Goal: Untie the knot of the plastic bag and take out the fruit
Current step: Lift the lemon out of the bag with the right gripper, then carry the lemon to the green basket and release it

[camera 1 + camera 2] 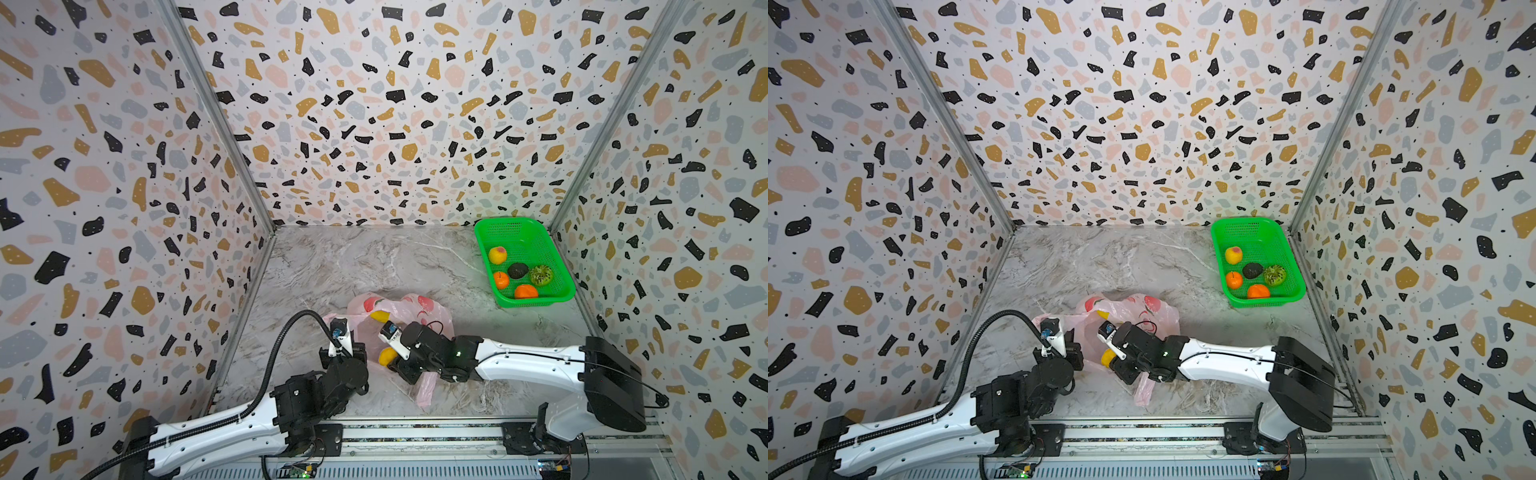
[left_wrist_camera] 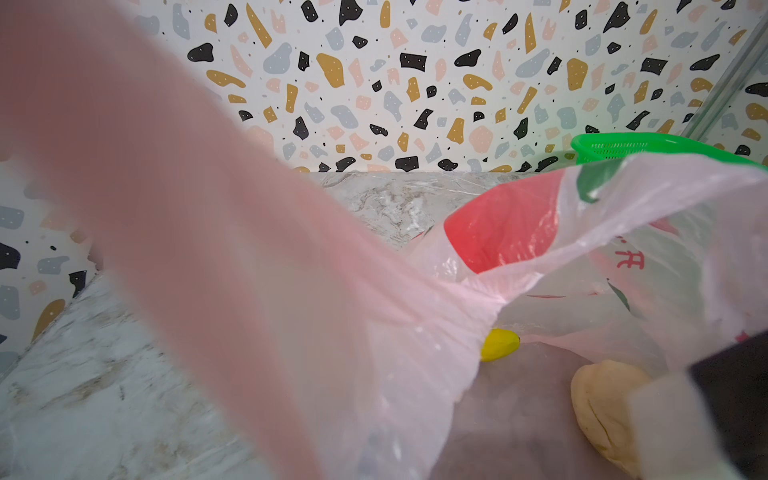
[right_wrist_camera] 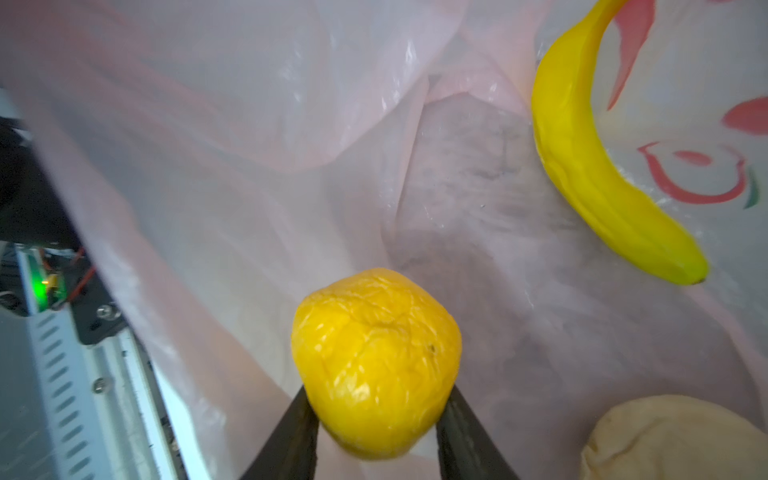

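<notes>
The pale pink plastic bag (image 1: 409, 309) (image 1: 1133, 309) lies slack on the marble floor with its mouth gaping. My left gripper (image 1: 337, 323) is shut on the bag's edge; stretched plastic (image 2: 257, 291) hides its jaws in the left wrist view. Inside the mouth, my right gripper (image 3: 376, 419) is shut on a yellow peach (image 3: 376, 361) (image 1: 387, 356), one black finger (image 3: 299, 432) on each side. A banana (image 3: 598, 166) (image 2: 500, 344) and a cream bumpy ball (image 3: 673, 440) (image 2: 602, 411) lie in the bag. The knot does not show.
A green mesh basket (image 1: 536, 300) (image 1: 1266, 301) stands at the back right by the wall, holding a peach (image 1: 497, 254), an avocado (image 1: 518, 270), a knobbly green fruit and two tangerines (image 1: 501, 280). One loose bag handle (image 1: 427, 388) trails toward the front rail.
</notes>
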### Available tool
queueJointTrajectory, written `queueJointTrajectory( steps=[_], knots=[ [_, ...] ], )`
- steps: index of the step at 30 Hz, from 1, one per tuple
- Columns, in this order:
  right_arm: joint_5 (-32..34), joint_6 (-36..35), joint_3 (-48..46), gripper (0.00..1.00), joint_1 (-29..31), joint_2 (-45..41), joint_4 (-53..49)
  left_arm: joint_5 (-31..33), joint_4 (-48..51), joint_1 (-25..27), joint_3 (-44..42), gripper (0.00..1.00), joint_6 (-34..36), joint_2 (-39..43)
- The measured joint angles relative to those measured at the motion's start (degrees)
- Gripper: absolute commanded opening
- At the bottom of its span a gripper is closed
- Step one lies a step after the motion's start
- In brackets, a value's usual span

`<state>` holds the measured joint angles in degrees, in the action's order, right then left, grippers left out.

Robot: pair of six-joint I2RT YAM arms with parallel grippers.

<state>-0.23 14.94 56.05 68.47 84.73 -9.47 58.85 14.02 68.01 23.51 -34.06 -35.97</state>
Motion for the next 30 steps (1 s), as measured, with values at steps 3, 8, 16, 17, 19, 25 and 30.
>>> queueJointTrajectory(
  steps=[3, 8, 16, 17, 19, 25, 30],
  knots=[
    [0.0, 0.0, 2.1, 0.42, 0.0, -3.4, -0.9, 0.0, -0.1, 0.0, 0.0, 0.0, 0.0, -0.2],
    [-0.2, 0.0, 3.6, 0.42, 0.0, -7.7, -2.2, 0.0, -0.4, 0.0, 0.0, 0.0, 0.0, -0.4],
    [1.1, -0.1, 8.9, 0.42, -1.7, -12.0, -7.3, 0.0, -0.5, 0.0, 0.0, 0.0, 0.1, -0.4],
    [1.1, -0.2, 9.8, 0.42, -2.7, -12.7, -7.8, -0.1, -0.7, 0.0, 0.0, 0.0, 0.1, -0.5],
    [1.3, -0.4, 10.9, 0.43, -5.6, -14.5, -8.5, -0.1, -1.0, 0.0, 0.0, 0.0, 0.3, -0.8],
    [0.6, -2.3, 11.6, 0.43, -20.6, -18.2, -10.8, -0.9, -2.1, 0.0, 0.0, 0.0, 0.5, -1.3],
    [-1.9, -3.1, 11.4, 0.43, -36.9, -16.7, -11.1, -1.3, -2.5, 0.0, 0.0, 0.0, 0.9, -1.3]
  ],
)
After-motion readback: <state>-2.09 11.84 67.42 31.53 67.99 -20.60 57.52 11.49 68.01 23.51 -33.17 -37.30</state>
